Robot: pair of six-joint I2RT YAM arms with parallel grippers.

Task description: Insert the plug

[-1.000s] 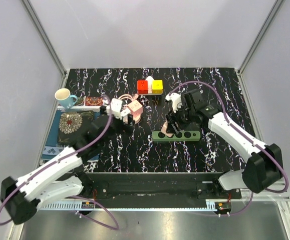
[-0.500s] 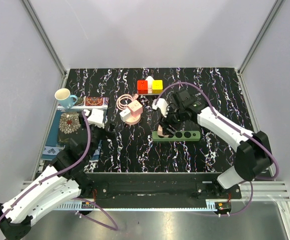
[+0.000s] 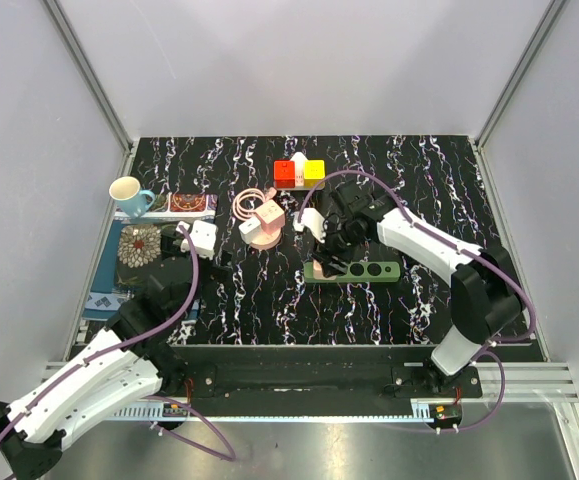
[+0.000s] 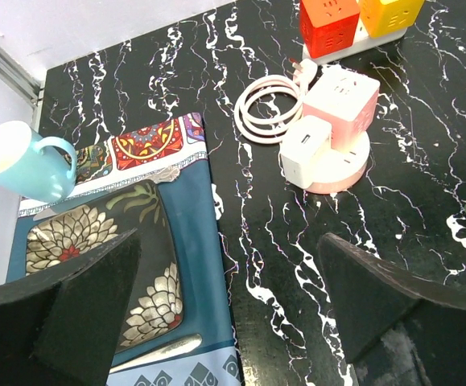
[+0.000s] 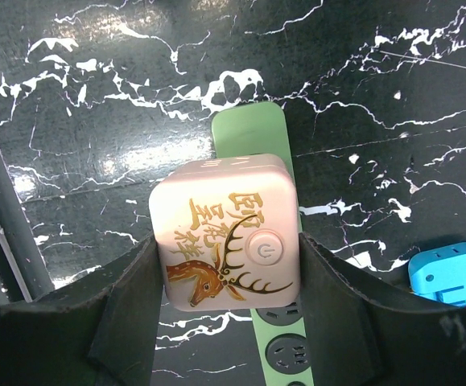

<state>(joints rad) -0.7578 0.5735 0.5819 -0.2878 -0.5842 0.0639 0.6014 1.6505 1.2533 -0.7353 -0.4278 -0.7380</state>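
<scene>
The plug is a pink cube (image 5: 226,233) printed with a gold deer and a power button. My right gripper (image 5: 226,277) is shut on it, one finger pressed against each side. The cube hangs over the left end of the green power strip (image 5: 249,133), whose free sockets show below it; I cannot tell whether it touches the strip. From above, the right gripper (image 3: 331,247) stands over the strip (image 3: 369,271). My left gripper (image 4: 228,245) is open and holds nothing, over the edge of the patterned mat (image 4: 192,233), near the table's front left (image 3: 216,260).
A pink socket cube with a white adapter and coiled cable (image 4: 333,121) sits mid-table (image 3: 264,222). Red and yellow cubes (image 3: 299,172) stand behind it. A teal mug (image 3: 129,193) and a flower-patterned plate (image 3: 141,245) are at the left. A blue adapter (image 5: 450,273) lies beside the strip.
My left arm pulled back from the pink socket cube toward the near left, its jaws staying open. My right arm shifted slightly left with the plug, over the strip's left end.
</scene>
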